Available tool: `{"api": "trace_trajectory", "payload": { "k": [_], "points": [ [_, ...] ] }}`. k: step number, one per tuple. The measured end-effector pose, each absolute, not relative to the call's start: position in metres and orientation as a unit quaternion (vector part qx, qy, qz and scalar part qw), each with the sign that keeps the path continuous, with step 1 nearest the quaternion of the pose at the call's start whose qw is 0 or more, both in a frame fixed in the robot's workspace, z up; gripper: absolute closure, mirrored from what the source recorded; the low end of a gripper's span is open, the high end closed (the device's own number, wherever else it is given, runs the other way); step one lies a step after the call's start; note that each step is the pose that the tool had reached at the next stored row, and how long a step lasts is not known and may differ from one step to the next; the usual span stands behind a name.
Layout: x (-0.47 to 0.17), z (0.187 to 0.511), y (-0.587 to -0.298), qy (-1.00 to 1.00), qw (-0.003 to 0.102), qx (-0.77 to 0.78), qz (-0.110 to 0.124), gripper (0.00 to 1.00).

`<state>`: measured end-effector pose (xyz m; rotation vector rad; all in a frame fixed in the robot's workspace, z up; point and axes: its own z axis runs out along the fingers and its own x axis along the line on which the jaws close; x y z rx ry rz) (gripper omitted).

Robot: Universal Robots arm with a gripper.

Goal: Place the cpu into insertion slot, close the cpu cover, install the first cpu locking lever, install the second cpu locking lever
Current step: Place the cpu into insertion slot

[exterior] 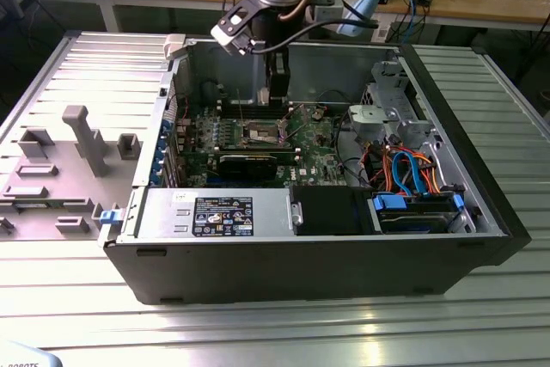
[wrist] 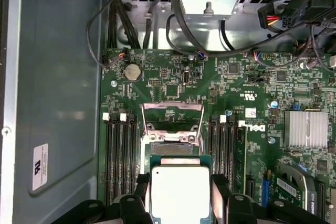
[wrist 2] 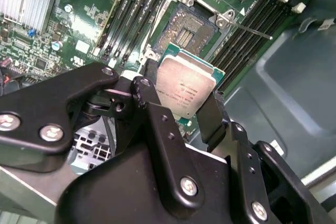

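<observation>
In the second wrist view the hand [wrist 2: 181, 100] grips the cpu [wrist 2: 185, 87] by opposite edges, just above the insertion slot [wrist 2: 186, 32] and clear of it. Doing this well likely means keeping the chip level, corners matched, and no pressing.

The cpu [wrist: 178, 192] has a dull silver metal top; the gripper's [wrist 2: 182, 88] fingers [wrist 2: 211, 121] are matt black; the circuit board [wrist: 173, 85] glossy green; the table [exterior: 258, 324] shiny ribbed metal.
</observation>
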<state>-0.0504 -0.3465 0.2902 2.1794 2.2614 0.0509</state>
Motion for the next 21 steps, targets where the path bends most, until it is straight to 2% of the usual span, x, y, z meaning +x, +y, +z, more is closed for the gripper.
{"api": "trace_trajectory", "payload": {
  "k": [21],
  "points": [
    [-0.056,0.241,-0.342,0.721,0.000,0.693,0.015,0.46]
  ]
}}
